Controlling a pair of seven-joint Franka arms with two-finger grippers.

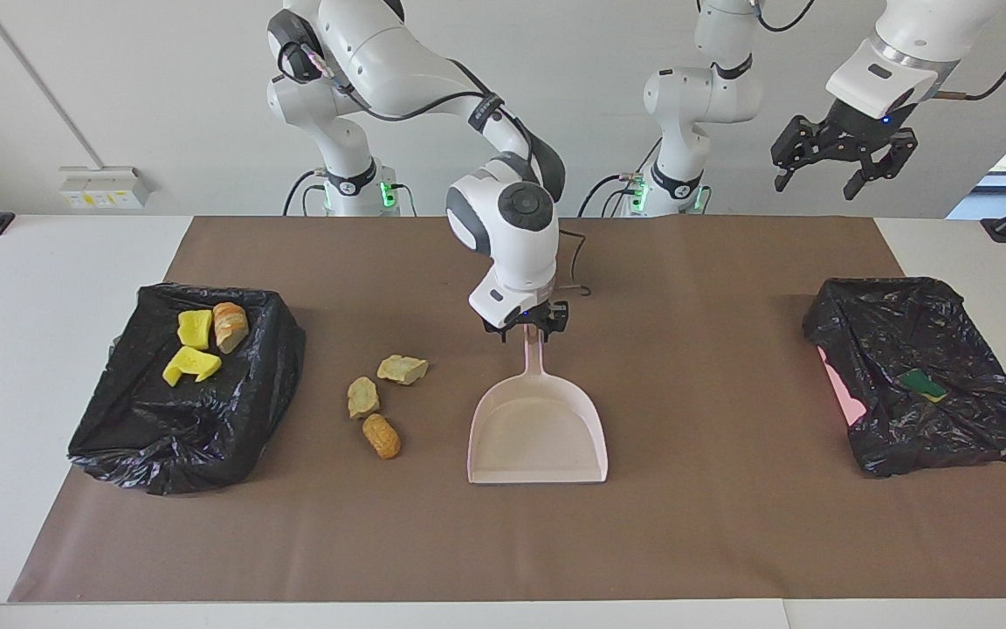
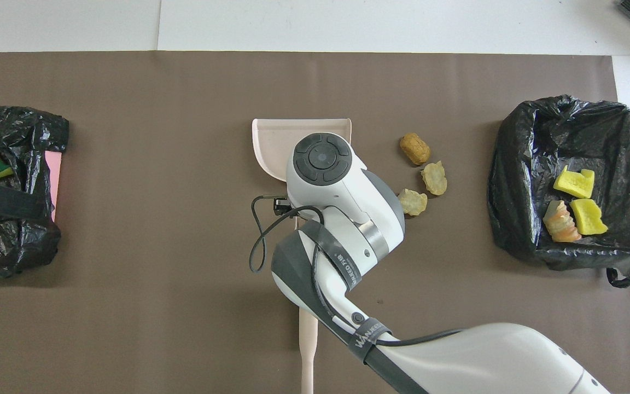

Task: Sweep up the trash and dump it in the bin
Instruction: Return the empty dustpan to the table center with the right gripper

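The pale pink plastic dustpan (image 1: 538,428) lies flat mid-table on the brown mat (image 1: 695,524), handle toward the robots. The right gripper (image 1: 527,325) is over the handle's end, jaws apart and holding nothing. Beside the dustpan, toward the right arm's end, three loose beige and orange-brown trash scraps (image 1: 378,402) sit on the mat. The left gripper (image 1: 844,162) waits raised, jaws apart, above the black-bagged bin (image 1: 922,376) at the left arm's end
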